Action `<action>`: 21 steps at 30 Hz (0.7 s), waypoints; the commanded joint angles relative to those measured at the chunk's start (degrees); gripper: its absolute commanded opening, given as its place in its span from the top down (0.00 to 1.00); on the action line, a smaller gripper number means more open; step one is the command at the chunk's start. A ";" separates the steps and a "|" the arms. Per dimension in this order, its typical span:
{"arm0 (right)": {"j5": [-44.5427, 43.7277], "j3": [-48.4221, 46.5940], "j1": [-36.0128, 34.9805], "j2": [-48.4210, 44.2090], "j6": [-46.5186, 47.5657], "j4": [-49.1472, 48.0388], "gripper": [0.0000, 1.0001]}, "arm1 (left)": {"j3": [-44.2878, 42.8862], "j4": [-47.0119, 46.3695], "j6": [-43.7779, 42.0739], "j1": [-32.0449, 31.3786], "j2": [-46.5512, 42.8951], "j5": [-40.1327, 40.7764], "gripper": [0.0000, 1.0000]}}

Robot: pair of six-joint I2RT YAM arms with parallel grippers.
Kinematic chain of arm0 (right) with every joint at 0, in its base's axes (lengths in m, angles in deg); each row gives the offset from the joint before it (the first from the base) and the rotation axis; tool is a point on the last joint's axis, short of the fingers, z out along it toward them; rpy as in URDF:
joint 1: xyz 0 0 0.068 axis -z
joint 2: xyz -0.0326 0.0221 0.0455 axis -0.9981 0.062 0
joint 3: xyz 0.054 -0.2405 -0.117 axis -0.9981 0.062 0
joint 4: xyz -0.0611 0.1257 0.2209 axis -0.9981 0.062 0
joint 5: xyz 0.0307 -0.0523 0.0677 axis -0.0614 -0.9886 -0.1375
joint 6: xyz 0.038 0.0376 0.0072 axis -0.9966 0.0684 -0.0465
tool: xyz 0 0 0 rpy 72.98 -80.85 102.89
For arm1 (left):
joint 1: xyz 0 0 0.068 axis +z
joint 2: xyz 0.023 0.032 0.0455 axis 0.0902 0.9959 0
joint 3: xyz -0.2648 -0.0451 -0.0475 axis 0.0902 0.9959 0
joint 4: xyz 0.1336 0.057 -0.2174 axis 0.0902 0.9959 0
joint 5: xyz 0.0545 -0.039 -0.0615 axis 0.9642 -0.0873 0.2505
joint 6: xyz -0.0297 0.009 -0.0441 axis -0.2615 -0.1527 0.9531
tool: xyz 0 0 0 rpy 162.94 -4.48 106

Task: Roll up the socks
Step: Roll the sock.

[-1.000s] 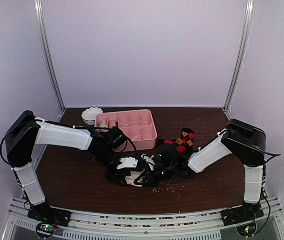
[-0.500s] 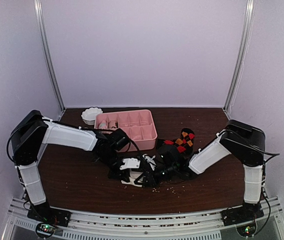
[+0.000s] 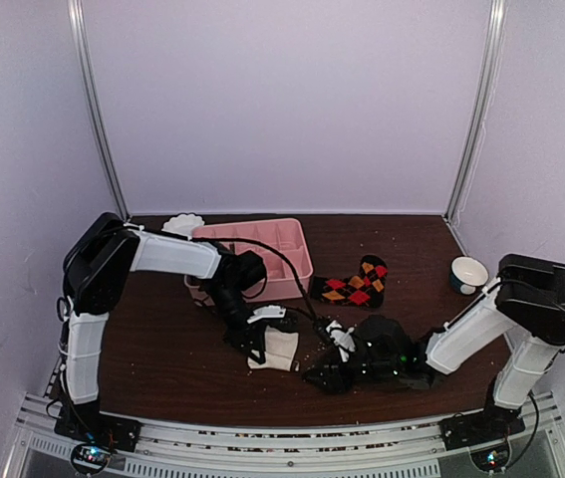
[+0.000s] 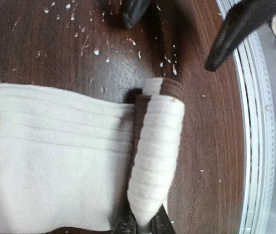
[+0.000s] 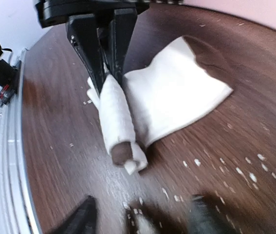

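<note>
- One cream sock with brown patches lies on the dark table, near the front edge and a little left of the middle.
- One end of it is wound into a tight roll with a brown core showing at its end. The rest lies flat and ribbed, spread out to the far-left side of the roll.
- The left gripper is clamped narrowly on one end of the roll, a black finger pressed on each side of it.
- The right gripper sits low over the table just to the right of the roll. Its two fingers are spread wide with nothing between them, and they do not touch the sock.
- One argyle sock, black with red, orange and yellow diamonds, lies flat farther back and to the right, well apart from both grippers. From above it cannot be told whether it is a single sock or two stacked.
- One pink tray with compartments stands at the far left-centre, and the left arm reaches across its front.
- One white bowl with a scalloped rim sits just left of the tray, partly hidden by the arm.
- One small cup, pale inside and darker outside, stands at the far right.
- Many pale crumbs are scattered over the table around the cream sock.
</note>
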 commanded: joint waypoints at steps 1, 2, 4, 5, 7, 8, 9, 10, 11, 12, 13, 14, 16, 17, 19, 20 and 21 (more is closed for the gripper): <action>-22.90 6.08 -5.57 -6.94 4.86 10.38 0.00 | -2.63 9.10 -0.92 0.17 3.83 -1.05 1.00; -28.71 6.01 -7.18 -9.12 5.49 13.34 0.00 | -2.81 9.44 -0.80 0.17 4.01 -0.84 1.00; -38.53 6.26 -9.46 -12.90 5.80 17.46 0.00 | -3.19 9.89 -0.38 0.17 4.41 -0.23 1.00; -42.34 6.60 -9.79 -14.15 5.32 18.50 0.00 | -3.43 10.30 -0.24 0.17 4.66 0.01 1.00; -44.26 8.12 -9.80 -15.85 2.78 19.09 0.00 | -4.31 11.60 -0.12 0.17 5.61 0.13 1.00; -41.84 10.84 -9.54 -17.16 2.35 14.38 0.00 | -4.90 12.50 -0.17 0.17 6.22 -0.20 1.00; -39.84 14.64 -8.73 -18.22 0.66 5.64 0.00 | -5.56 13.61 -0.33 0.17 6.83 -0.78 1.00; -39.07 17.72 -7.45 -18.44 -1.62 0.23 0.00 | -6.24 14.51 -0.27 0.17 7.60 -1.21 1.00; -39.74 19.04 -6.72 -17.87 -2.03 -2.07 0.00 | -6.87 15.33 -0.04 0.17 8.38 -1.37 1.00; -39.70 18.38 -6.67 -16.98 0.01 -0.74 0.00 | -7.55 16.11 0.29 0.19 9.17 -1.42 1.00; -38.51 15.67 -7.59 -16.02 2.75 2.85 0.00 | -8.11 16.69 0.57 0.29 10.45 -1.55 1.00; -38.58 13.48 -9.98 -14.85 5.66 5.53 0.00 | -8.68 17.12 0.84 0.38 11.25 -1.74 1.00; -40.08 9.43 -13.54 -12.39 11.13 9.42 0.02 | -9.67 17.86 1.41 0.75 12.54 -1.78 1.00; -40.23 7.70 -14.82 -11.49 13.07 10.73 0.04 | -10.25 18.11 1.64 0.85 12.95 -1.13 1.00; -37.81 6.08 -16.17 -10.86 16.75 9.95 0.12 | -10.81 18.15 2.16 1.14 13.41 -0.22 1.00; -35.45 5.72 -16.47 -10.74 19.32 8.11 0.17 | -10.96 18.15 2.42 1.26 13.52 0.01 1.00; -33.30 5.14 -16.88 -10.49 21.50 6.55 0.23 | -11.01 18.15 2.58 1.31 13.60 0.33 1.00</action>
